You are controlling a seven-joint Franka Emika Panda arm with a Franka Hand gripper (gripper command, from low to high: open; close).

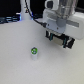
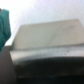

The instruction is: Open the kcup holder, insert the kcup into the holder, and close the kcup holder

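On the exterior view's left, you have the white table [image 1: 15, 60], with a white upright stand and a dark strip of background along its far edge and some cables hanging behind it. Moving toward the middle, you find the kcup [image 1: 34, 53]: a small white pod with a round green top, standing upright on the table by itself, well apart from the arm. Farther to the exterior view's right, your Franka arm's white wrist housing fills the upper corner, and the gripper [image 1: 59, 41] hangs below it, its dark fingers pointing down over the table, above and to the right of the kcup. You can see nothing held between the fingers, but at this size you cannot tell whether the jaws are spread or closed.

Your wrist view is badly blurred. It shows a teal shape [image 2: 4, 26] at one edge that you cannot identify, and a large grey boxy block [image 2: 47, 50] with a flat upper face and a darker front face, set against a white surface. Whether that block is the kcup holder cannot be told from this picture.
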